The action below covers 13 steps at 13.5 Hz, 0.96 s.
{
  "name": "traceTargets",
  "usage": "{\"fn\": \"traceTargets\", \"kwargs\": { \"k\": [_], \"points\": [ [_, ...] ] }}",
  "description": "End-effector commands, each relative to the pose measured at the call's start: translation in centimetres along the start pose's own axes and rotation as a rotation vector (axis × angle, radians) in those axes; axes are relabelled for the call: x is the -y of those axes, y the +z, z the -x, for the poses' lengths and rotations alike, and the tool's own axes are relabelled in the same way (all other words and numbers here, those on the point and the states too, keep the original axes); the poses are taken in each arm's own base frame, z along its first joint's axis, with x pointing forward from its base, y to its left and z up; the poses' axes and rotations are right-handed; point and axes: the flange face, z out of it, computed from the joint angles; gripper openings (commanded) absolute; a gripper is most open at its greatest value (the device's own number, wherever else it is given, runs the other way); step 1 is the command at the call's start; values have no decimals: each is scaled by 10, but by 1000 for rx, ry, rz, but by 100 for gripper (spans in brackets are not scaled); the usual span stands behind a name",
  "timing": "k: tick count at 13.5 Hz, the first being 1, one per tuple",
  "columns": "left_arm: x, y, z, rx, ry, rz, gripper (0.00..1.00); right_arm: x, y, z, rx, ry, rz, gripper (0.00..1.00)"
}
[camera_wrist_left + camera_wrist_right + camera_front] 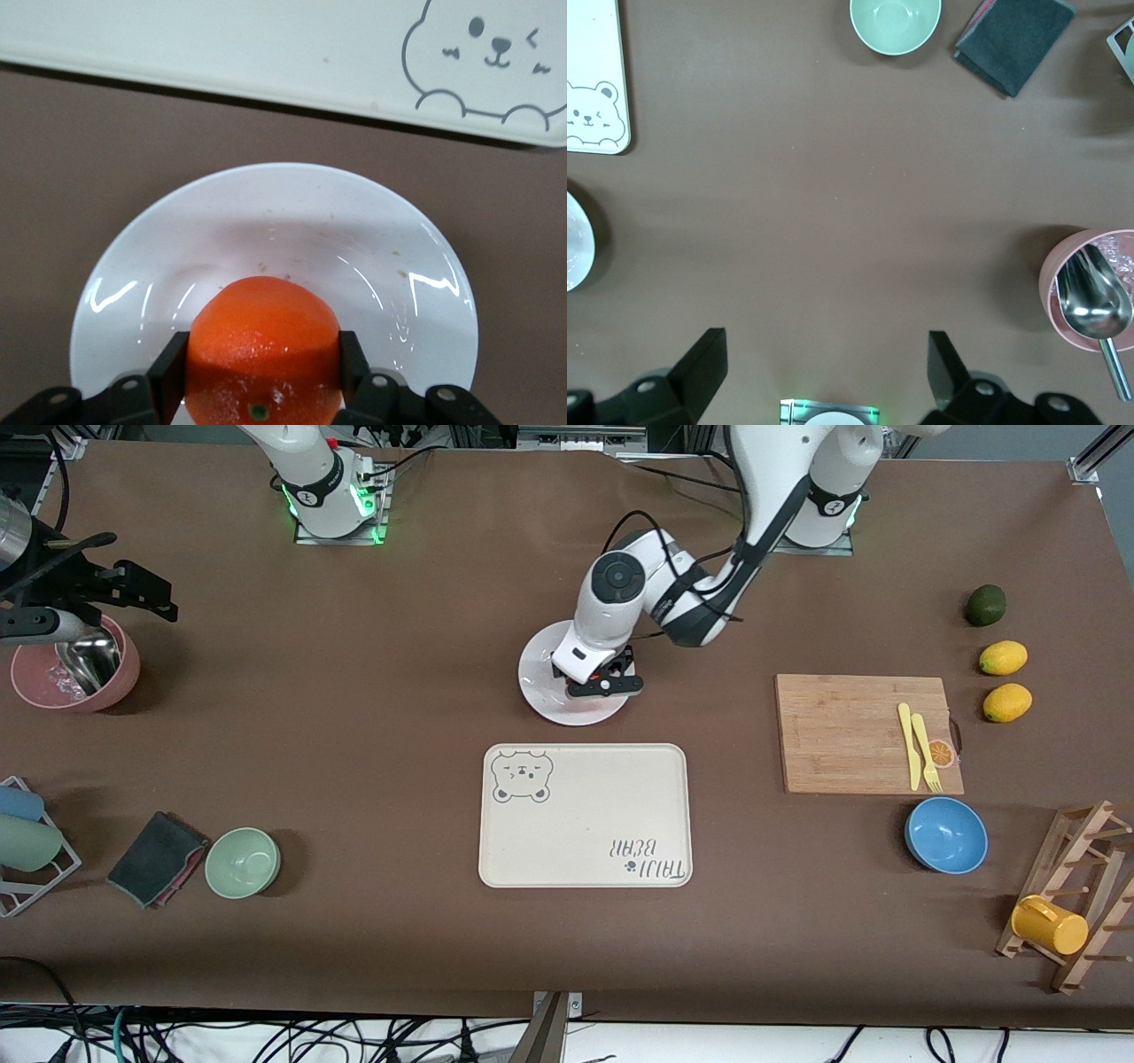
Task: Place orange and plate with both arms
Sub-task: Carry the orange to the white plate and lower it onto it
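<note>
The white plate (542, 664) lies at mid-table, just farther from the front camera than the cream bear tray; it also shows in the left wrist view (292, 212). My left gripper (602, 682) is low over the plate and shut on the orange (263, 336), one finger on each side of it. I cannot tell whether the orange touches the plate. In the front view the hand hides the orange. My right gripper (133, 589) waits high over the right arm's end of the table, open and empty, its fingers (700, 363) wide apart.
The bear tray (585, 815) lies nearer the camera than the plate. A cutting board (850, 731) with yellow cutlery, a blue bowl (946, 834), two lemons (1003, 658) and an avocado (985, 605) are toward the left arm's end. A pink bowl (75, 682), a green bowl (243, 862) and a cloth (155, 859) are toward the right arm's end.
</note>
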Motion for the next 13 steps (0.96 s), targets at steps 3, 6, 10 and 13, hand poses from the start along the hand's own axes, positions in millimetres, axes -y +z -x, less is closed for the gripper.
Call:
{"fn": "traceTargets", "kwargs": {
  "k": [3, 6, 10, 13],
  "points": [
    [-14, 18, 2, -8, -48, -23, 17, 4, -7, 2, -2, -10, -11, 100],
    [-8, 13, -9, -19, -65, -25, 100, 0, -5, 1, 0, -4, -13, 100],
    [21, -51, -53, -75, -131, 8, 100, 5, -3, -1, 1, -10, -11, 100],
    [86, -123, -101, -88, -229, -32, 100, 28, 15, -12, 40, -50, -8, 100]
  ]
}}
